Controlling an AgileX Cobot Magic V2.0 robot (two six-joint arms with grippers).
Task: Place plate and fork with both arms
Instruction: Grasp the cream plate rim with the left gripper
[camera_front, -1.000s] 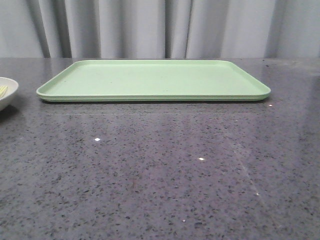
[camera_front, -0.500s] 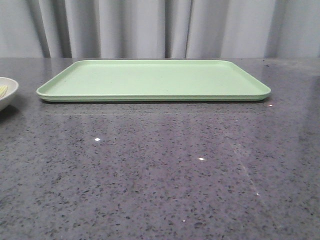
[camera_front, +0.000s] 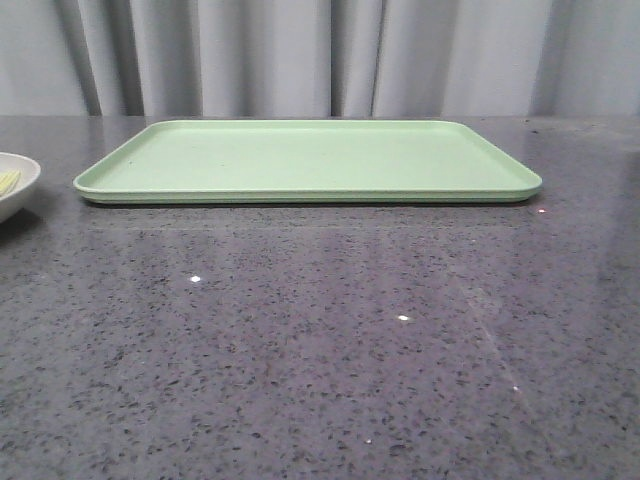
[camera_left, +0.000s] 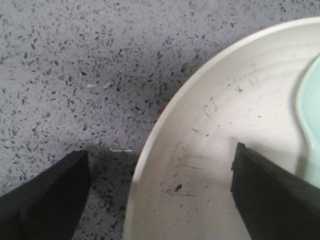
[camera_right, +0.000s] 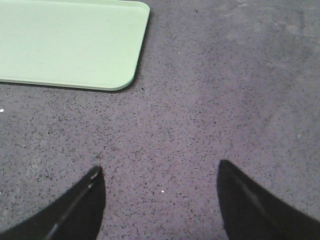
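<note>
The off-white plate sits on the table at the far left, cut off by the front view's edge. A pale yellow piece of the fork shows inside it. In the left wrist view my left gripper is open and straddles the plate's rim. One finger is over the table outside the plate, the other over the plate's inside. The fork is partly seen at the right edge of this view. My right gripper is open and empty above bare table. Neither gripper shows in the front view.
The light-green tray lies flat at the table's back centre; its near corner shows in the right wrist view. A pale blue-green part of the fork lies inside the plate. Grey curtains hang behind the speckled table.
In the front view the plate has shifted very slightly to the right. The tray has not moved.
</note>
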